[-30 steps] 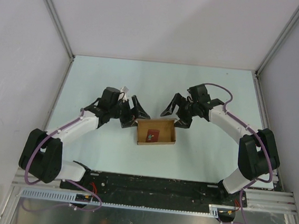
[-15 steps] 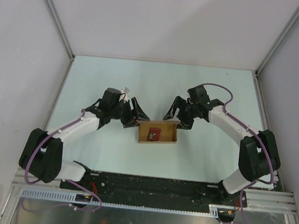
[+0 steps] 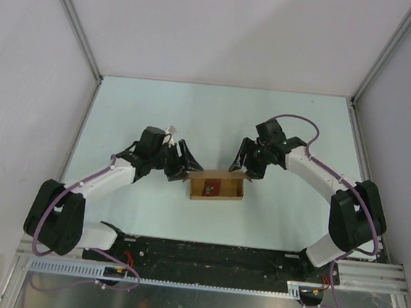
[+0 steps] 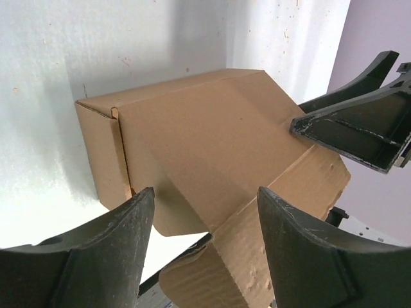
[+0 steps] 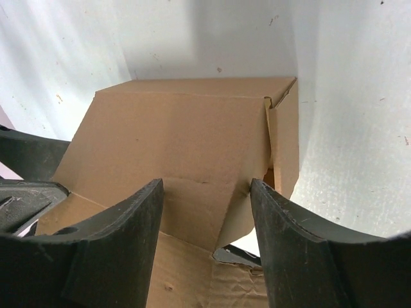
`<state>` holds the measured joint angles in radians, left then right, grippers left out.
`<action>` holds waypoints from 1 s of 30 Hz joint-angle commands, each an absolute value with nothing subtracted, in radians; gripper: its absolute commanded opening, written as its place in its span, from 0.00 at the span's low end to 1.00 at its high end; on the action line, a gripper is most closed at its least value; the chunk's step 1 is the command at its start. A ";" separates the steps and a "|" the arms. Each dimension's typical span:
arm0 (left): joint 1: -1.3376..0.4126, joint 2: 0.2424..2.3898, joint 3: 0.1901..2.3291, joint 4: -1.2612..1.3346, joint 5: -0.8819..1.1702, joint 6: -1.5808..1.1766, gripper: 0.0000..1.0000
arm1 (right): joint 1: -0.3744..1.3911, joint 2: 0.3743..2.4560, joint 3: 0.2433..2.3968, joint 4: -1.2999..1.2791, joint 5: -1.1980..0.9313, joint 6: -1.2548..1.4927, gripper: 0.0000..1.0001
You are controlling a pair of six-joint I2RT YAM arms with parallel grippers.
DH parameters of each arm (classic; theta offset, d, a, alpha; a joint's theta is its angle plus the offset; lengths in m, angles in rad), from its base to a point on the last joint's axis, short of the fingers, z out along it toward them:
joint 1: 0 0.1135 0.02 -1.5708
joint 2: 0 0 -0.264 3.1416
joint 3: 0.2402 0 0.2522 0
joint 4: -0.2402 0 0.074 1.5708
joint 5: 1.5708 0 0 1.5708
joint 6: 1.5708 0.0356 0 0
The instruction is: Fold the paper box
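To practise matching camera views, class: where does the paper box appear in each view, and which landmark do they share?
Top external: paper box, just below centre.
Left wrist: paper box fills the centre.
Right wrist: paper box, centre.
Shared landmark: the pale table.

Seen from above, the small dark red item point(image 3: 210, 188) inside the paper box point(image 3: 217, 187) is too small to identify. The fingertips of the left hand point(image 3: 185, 166) and right hand point(image 3: 242, 166) merge with the box's far corners. In both wrist views the fingers point(image 4: 96, 256) and the box's near flap run off the bottom edge. They do not pinch the cardboard yet.
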<state>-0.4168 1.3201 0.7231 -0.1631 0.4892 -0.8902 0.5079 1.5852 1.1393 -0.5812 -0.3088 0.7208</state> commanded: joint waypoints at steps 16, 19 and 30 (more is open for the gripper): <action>-0.423 1.269 0.675 -0.135 0.476 -0.848 0.69 | 0.532 1.539 1.147 -0.644 -0.190 0.653 0.46; -0.423 1.267 0.669 -0.135 0.476 -0.842 0.69 | 0.534 1.537 1.143 -0.646 -0.175 0.649 0.44; -0.423 1.264 0.641 -0.133 0.472 -0.824 0.69 | 0.552 1.539 1.112 -0.664 -0.117 0.621 0.43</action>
